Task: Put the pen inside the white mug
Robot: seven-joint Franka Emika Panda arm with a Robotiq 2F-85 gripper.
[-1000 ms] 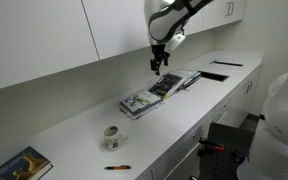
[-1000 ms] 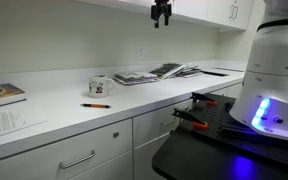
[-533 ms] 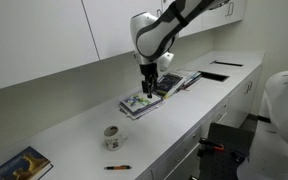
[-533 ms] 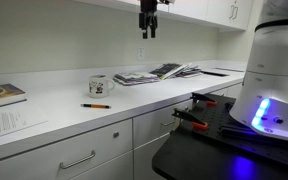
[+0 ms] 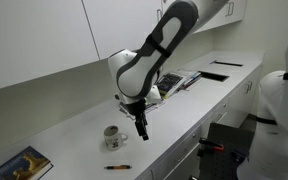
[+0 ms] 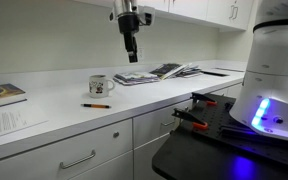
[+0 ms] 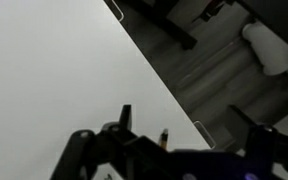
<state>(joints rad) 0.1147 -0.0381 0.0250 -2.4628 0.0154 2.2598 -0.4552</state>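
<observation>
Since the earlier frame the arm has swung away from the magazines and come down lower over the middle of the counter. The gripper points downward, above the counter beside the white mug. It is spread open.

The pen lies flat near the counter's front edge, in front of the mug, apart from it and clear of the gripper. In both exterior views the gripper hangs well above the pen.

The mug stands upright; its inside looks dark. The dark mark on its side is too small to read.

A book lies near the counter's front corner.
</observation>
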